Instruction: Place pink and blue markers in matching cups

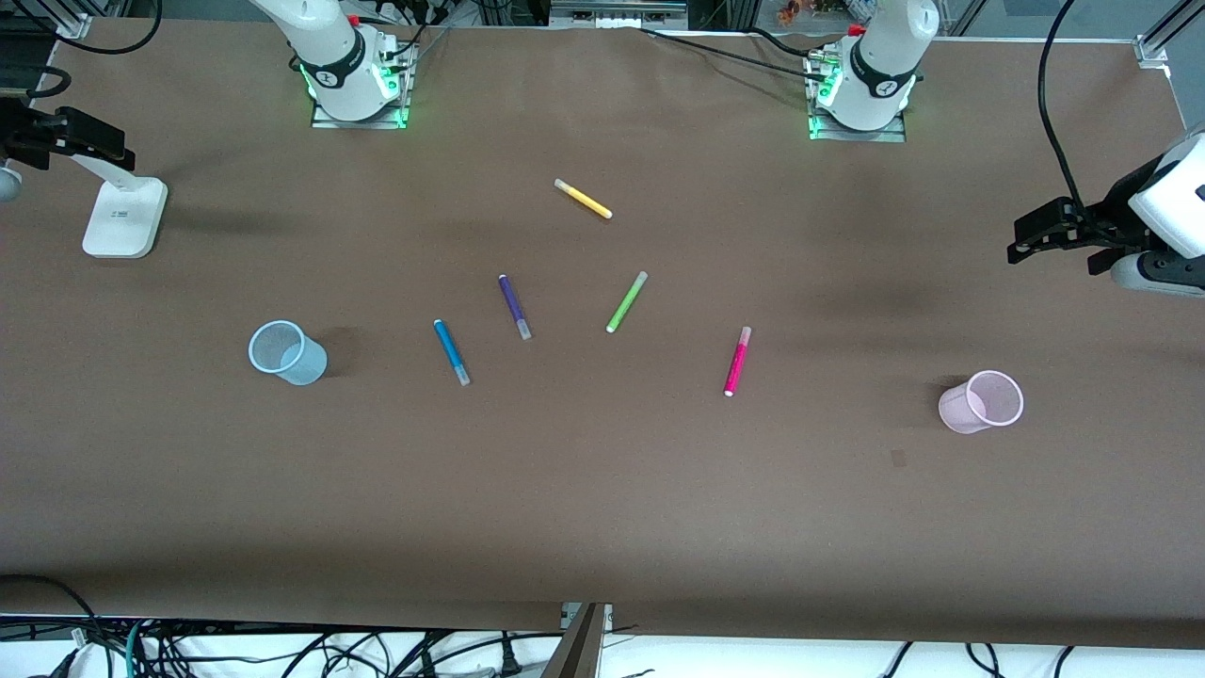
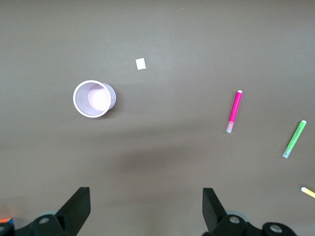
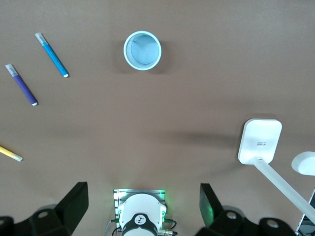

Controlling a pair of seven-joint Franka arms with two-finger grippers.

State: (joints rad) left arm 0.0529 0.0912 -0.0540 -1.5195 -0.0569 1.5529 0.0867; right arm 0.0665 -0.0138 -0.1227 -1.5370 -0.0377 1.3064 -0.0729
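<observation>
The pink marker (image 1: 737, 361) lies flat mid-table, and the pale pink cup (image 1: 960, 411) stands upright toward the left arm's end. The blue marker (image 1: 451, 351) lies flat beside the pale blue cup (image 1: 306, 365), which stands upright toward the right arm's end. Both cups look empty. My left gripper (image 2: 146, 196) is open and empty, high over bare table, with the pink cup (image 2: 93, 83) and pink marker (image 2: 235, 112) below it. My right gripper (image 3: 142, 194) is open and empty, high over bare table, with the blue cup (image 3: 126, 50) and blue marker (image 3: 51, 54) below. Both grippers show in the front view.
A purple marker (image 1: 514, 307), a green marker (image 1: 626, 301) and a yellow marker (image 1: 583, 199) lie among the task markers. A white stand (image 1: 122, 218) sits at the right arm's end. The left gripper (image 1: 1111, 235) hangs over the left arm's end.
</observation>
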